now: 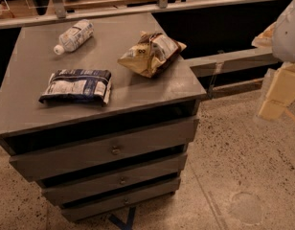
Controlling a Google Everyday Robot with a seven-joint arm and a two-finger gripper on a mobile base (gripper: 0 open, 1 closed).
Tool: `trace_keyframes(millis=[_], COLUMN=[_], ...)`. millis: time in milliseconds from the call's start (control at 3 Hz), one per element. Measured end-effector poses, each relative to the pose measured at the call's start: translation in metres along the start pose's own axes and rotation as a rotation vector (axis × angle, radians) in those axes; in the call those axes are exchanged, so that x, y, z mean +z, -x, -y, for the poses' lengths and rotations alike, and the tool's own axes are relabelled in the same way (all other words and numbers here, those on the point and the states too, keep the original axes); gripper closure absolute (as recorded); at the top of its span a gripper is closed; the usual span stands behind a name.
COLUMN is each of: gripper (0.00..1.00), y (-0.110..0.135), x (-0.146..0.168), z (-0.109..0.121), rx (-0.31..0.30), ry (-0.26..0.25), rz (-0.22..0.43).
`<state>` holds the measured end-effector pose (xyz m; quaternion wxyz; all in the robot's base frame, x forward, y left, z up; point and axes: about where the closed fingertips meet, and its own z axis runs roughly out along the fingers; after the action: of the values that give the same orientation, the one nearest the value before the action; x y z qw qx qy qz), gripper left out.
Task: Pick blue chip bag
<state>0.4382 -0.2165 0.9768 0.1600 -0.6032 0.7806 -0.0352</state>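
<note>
The blue chip bag [76, 86] lies flat on the left front part of the grey cabinet top [138, 92]. It is dark navy with a large white printed panel. My gripper [276, 97] hangs at the far right of the camera view, off the cabinet and above the floor, well to the right of the bag and apart from it. It shows as a pale yellowish shape under a white arm part [289, 28]. It holds nothing that I can see.
A yellow-tan and brown chip bag [151, 53] lies at the cabinet's right rear. A clear plastic bottle with a white label [74, 36] lies on its side at the rear left. The cabinet has three drawers [114, 150]. A grey rail [233, 59] runs behind it over a speckled floor.
</note>
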Motion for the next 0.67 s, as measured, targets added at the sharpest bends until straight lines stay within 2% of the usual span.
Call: trace_keyframes(millis=[333, 667], gripper=[0.00, 0.00], y=[0.003, 0.021], x=[-0.001, 0.001], z=[0.000, 0.004], rx=[-0.002, 0.014], ry=[-0.001, 0.012], rz=[0.008, 0.104])
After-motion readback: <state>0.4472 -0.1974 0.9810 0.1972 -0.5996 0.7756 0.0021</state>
